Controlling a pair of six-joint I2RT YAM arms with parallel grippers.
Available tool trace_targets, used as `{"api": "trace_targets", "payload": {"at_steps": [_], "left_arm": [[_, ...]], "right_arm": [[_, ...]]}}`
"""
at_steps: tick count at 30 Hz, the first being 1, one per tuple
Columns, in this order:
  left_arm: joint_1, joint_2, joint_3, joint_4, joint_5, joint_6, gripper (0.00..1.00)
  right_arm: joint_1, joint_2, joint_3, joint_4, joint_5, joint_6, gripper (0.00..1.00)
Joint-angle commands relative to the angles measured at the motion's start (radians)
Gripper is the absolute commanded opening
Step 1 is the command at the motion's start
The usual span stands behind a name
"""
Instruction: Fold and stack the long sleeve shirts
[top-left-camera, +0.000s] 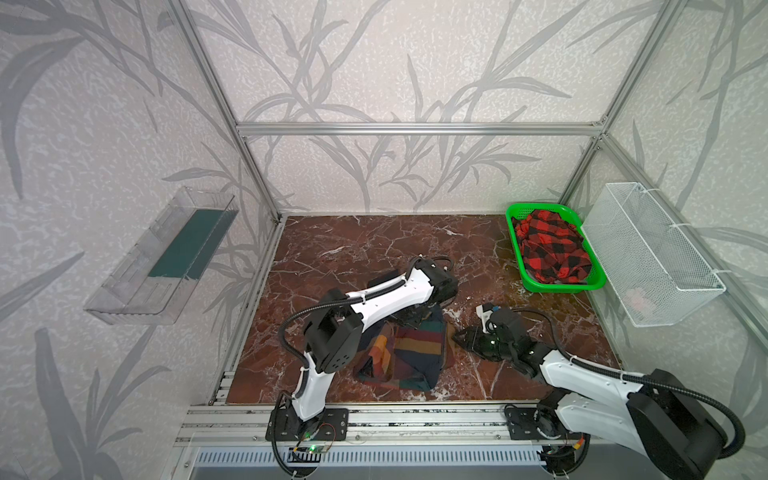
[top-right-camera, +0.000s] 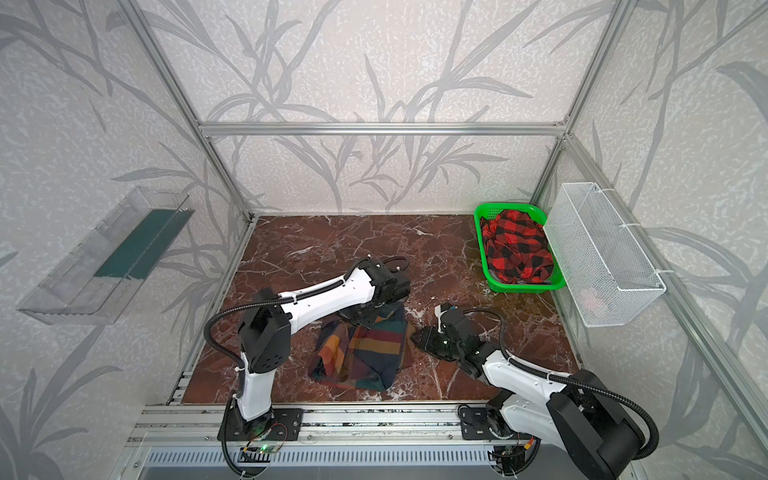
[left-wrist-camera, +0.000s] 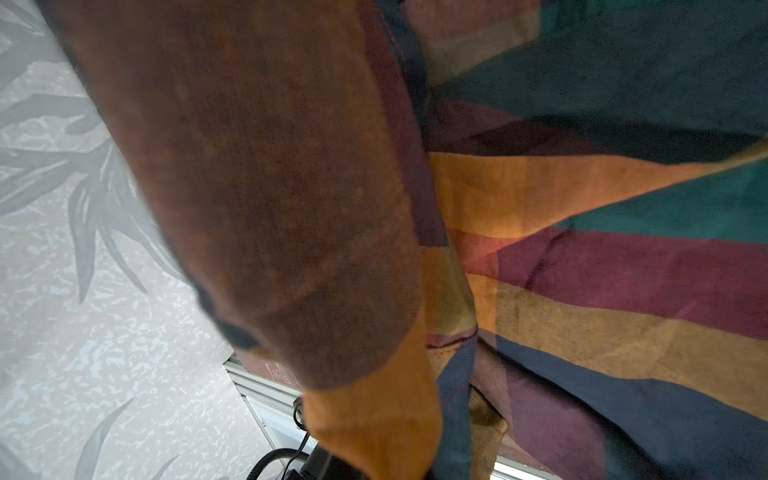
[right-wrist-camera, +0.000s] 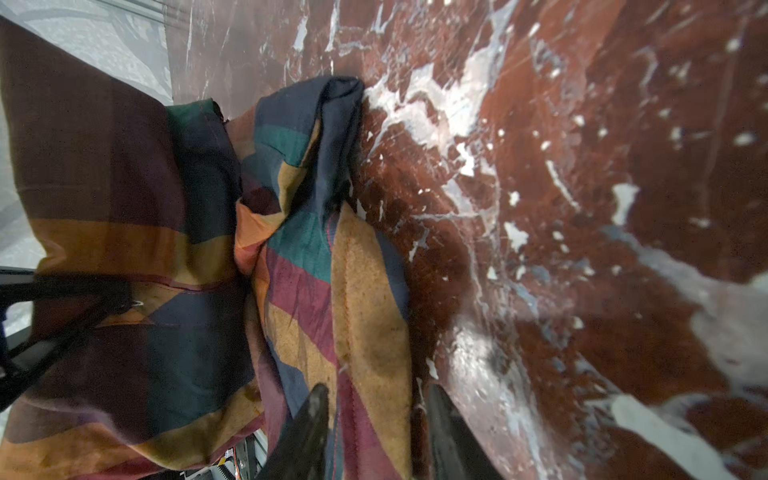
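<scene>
Plaid shirts number two: the block-coloured shirt (top-left-camera: 411, 353) hangs from my clamped left gripper (top-left-camera: 415, 320), its hem between the half-spread jaws of my right gripper (right-wrist-camera: 380, 415). The red-check shirt (top-left-camera: 552, 249) lies well beyond that gripper, in one basket (top-left-camera: 540, 286).

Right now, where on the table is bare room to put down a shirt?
Free: the far strip of table between the back wall and the left arm, up to the green basket. Crowded: the near middle, where that arm and the right arm meet at the striped shirt.
</scene>
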Motion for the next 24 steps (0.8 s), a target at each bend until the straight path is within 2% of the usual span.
{"api": "trace_targets", "payload": {"at_steps": [1, 8, 13, 24], "left_arm": [[-0.027, 0.035, 0.046, -0.062, 0.014, -0.04, 0.0], [-0.069, 0.088, 0.088, -0.045, 0.091, -0.074, 0.0], [-0.102, 0.09, 0.145, -0.042, 0.13, -0.096, 0.04], [-0.174, 0.144, 0.123, -0.006, 0.178, -0.136, 0.05]], "right_arm": [[-0.004, 0.035, -0.031, 0.09, -0.014, 0.013, 0.4], [-0.004, 0.123, -0.058, 0.197, -0.038, 0.03, 0.4], [-0.004, 0.184, -0.066, 0.265, -0.046, 0.035, 0.39], [-0.002, 0.393, -0.089, 0.524, -0.088, 0.091, 0.36]]}}
